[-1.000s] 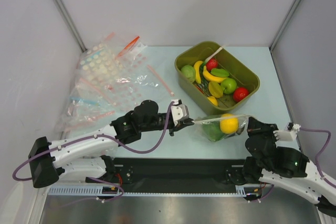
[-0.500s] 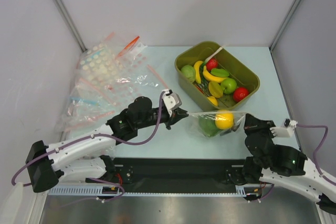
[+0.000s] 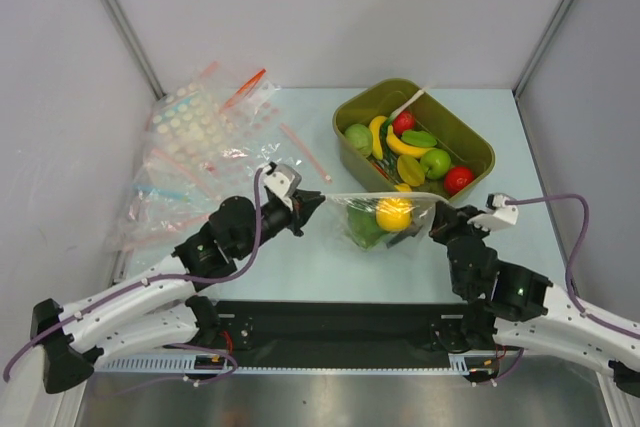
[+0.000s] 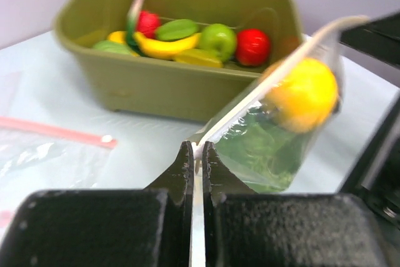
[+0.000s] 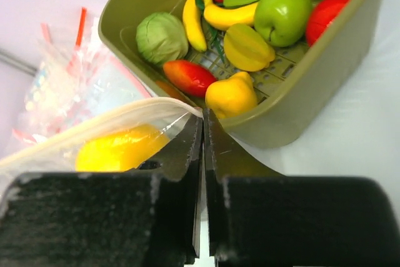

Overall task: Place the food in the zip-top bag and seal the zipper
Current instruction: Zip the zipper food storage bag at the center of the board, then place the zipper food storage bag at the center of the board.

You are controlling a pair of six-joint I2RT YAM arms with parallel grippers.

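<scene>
The clear zip-top bag [image 3: 385, 224] hangs stretched between my two grippers above the table. Inside it are the green toy lettuce [image 3: 362, 231] and the round yellow-orange fruit [image 3: 393, 214]. My left gripper [image 3: 318, 199] is shut on the bag's left top corner; in the left wrist view my gripper [image 4: 198, 149] pinches the zipper strip [image 4: 275, 70], with lettuce [image 4: 259, 154] and fruit [image 4: 305, 94] behind. My right gripper [image 3: 436, 215] is shut on the bag's right corner; in the right wrist view my gripper [image 5: 202, 117] pinches the strip [image 5: 94, 128] above the fruit [image 5: 119, 148].
An olive bin [image 3: 452, 119] of toy bananas, apples and red fruit stands just behind the bag, and shows in the right wrist view [image 5: 325, 73]. A heap of spare clear bags with pink and red strips [image 3: 200, 147] lies at the far left.
Both grippers have carried the bag up and away from the near edge, toward the bin. The left arm has swung left and back, and the bag now hangs taut between them.
</scene>
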